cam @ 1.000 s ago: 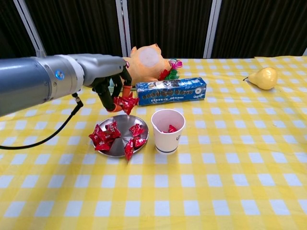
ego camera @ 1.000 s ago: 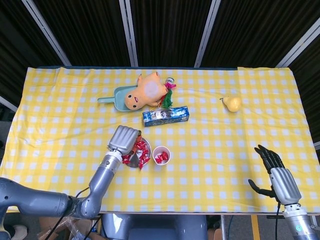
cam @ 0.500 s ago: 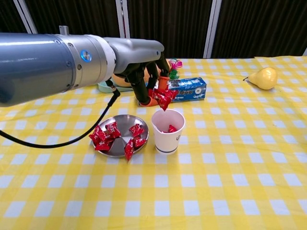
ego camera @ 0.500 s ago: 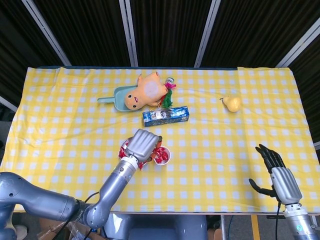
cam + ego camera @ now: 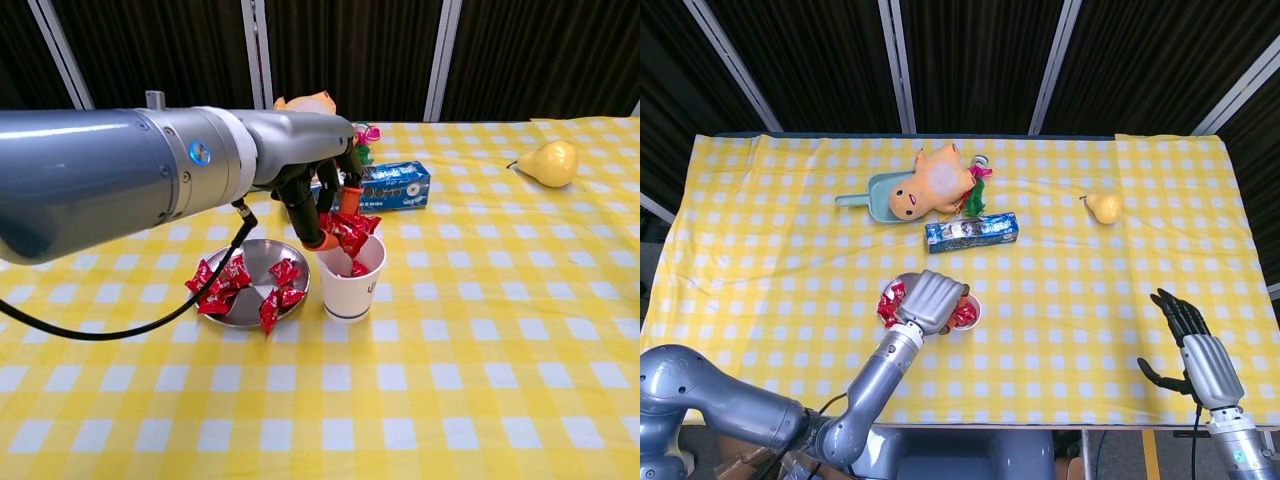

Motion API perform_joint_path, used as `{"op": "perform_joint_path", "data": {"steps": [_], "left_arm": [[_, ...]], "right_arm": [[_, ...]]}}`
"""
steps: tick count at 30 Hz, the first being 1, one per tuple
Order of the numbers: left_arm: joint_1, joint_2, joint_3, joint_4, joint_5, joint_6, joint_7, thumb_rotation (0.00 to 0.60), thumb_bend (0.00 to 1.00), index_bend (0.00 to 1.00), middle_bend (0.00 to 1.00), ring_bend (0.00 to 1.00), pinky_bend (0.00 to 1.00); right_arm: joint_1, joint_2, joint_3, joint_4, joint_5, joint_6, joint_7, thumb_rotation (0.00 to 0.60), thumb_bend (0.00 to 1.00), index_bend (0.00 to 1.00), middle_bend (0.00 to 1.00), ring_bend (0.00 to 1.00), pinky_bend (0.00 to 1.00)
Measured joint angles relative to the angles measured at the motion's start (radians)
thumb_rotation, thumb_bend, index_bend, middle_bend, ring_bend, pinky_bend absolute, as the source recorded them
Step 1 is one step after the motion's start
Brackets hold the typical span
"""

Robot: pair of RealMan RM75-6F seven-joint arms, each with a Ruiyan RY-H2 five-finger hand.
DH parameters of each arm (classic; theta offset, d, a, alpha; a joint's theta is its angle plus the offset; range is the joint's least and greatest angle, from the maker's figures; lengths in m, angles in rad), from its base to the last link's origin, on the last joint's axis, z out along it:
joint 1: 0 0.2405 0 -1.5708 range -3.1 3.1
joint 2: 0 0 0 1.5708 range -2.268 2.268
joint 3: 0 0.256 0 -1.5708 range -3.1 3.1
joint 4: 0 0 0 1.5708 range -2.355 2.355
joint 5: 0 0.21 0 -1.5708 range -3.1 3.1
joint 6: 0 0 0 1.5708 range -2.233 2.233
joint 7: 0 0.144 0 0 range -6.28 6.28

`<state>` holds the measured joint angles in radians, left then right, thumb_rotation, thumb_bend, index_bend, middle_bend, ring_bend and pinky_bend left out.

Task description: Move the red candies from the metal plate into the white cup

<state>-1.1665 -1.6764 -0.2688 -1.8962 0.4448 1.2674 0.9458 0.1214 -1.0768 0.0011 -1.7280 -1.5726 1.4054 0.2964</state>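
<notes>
- Over the white cup (image 5: 351,277), near the middle of the bench (image 5: 480,360), the left hand (image 5: 325,185) is held with a red candy (image 5: 350,230) pinched in its fingertips at the cup's rim.
- Another red candy is seen inside the cup.
- Just left of the cup, more red candies (image 5: 225,285) are spread on the metal plate (image 5: 262,256), one hanging over its near edge.
- At the near right edge, the right hand (image 5: 1192,345) is kept spread, with nothing in it.
- Farther back, a blue box (image 5: 385,184) and a pear (image 5: 548,161) are seen.
</notes>
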Motion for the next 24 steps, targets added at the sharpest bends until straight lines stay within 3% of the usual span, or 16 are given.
{"op": "perform_joint_path", "data": {"steps": [24], "left_arm": [[-0.023, -0.053, -0.012, 0.101, -0.073, -0.012, 0.012, 0.6, 0.35, 0.49, 0.61, 0.86, 0.92]], "right_arm": [[0.0, 0.002, -0.001, -0.002, 0.0, -0.001, -0.001, 0.6, 0.36, 0.0, 0.0, 0.0, 0.0]]}}
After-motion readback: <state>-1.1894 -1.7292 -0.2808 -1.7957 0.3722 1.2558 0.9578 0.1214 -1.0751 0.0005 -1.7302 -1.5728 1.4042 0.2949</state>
